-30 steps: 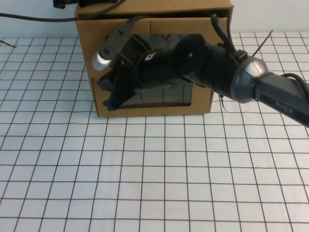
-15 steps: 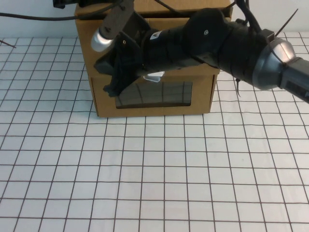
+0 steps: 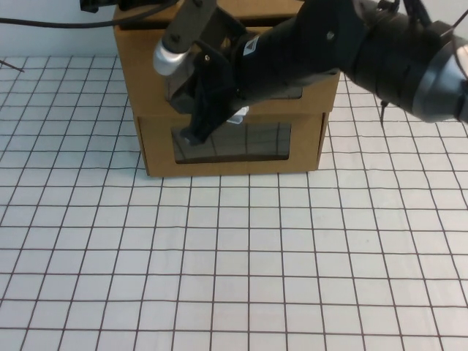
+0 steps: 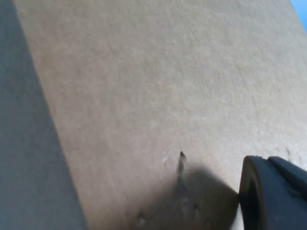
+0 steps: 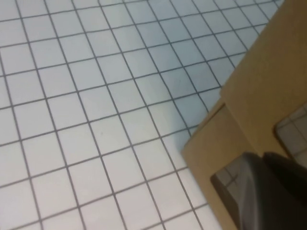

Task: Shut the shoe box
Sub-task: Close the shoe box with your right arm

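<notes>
1. Two cardboard drawers stand stacked on the gridded table (image 3: 234, 256). The upper one is the shoe box (image 3: 139, 73). Its brown front lies directly behind the right claw (image 3: 196, 124), which has reached in from the right across the stack.
2. The right claw hangs against the front of the stack, about where the shoe box meets the lower drawer (image 3: 230, 164). Just beside it a small white pull tab (image 3: 236, 115) shows at the shoe box's bottom edge. The lower drawer's clear window sits just under the claw.
3. The arm hides the claw's working end from above. The right wrist view shows only a dark tip over cardboard, with bare table beyond. So I cannot tell whether this claw is spread, pressed together or pinching anything.
4. The left claw (image 4: 273, 191) is very close to a plain cardboard face, and one dark edge of it shows. Its state cannot be told either, and I cannot say which face of the stack it faces.
5. I judge the push-in step to be in hand. The claw is at the shoe box's front, but the arm covers too much to say whether that front is fully home.
6. The next move calls for a straight, level push away from the robot, low on the front near the tab. It should not slide the whole stack or catch the lower drawer.
</notes>
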Controlling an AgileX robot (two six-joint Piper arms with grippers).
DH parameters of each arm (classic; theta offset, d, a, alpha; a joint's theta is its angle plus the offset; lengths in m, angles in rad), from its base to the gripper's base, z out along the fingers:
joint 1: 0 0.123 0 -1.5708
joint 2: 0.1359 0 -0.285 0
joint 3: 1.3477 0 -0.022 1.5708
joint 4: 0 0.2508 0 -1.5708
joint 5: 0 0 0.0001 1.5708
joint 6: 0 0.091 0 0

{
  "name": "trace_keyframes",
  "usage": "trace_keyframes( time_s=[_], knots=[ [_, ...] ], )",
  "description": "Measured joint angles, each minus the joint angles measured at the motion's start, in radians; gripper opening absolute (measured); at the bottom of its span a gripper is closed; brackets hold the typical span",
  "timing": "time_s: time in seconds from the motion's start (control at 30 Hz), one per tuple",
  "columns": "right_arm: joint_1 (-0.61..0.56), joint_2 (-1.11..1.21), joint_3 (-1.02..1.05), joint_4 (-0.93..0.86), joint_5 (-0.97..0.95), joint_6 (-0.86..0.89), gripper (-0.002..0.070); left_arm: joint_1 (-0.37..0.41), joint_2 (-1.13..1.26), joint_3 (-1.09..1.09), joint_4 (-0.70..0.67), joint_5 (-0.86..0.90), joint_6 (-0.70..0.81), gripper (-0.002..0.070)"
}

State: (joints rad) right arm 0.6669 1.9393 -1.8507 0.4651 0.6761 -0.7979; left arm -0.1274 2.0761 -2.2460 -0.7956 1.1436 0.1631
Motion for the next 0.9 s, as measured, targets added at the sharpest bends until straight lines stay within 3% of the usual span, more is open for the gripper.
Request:
trace_keyframes(
  time_s=[0.4,0.9],
  knots=[
    [-0.088,-0.033,0.029,-0.014,0.040,0.013,-0.0013,0.000,0.000,0.000,0.000,0.002,0.000,-0.0006],
    [-0.148,0.015,0.068,0.116,-0.154,-0.035,-0.0013,0.000,0.000,0.000,0.001,0.000,0.000,-0.0006]
  ],
)
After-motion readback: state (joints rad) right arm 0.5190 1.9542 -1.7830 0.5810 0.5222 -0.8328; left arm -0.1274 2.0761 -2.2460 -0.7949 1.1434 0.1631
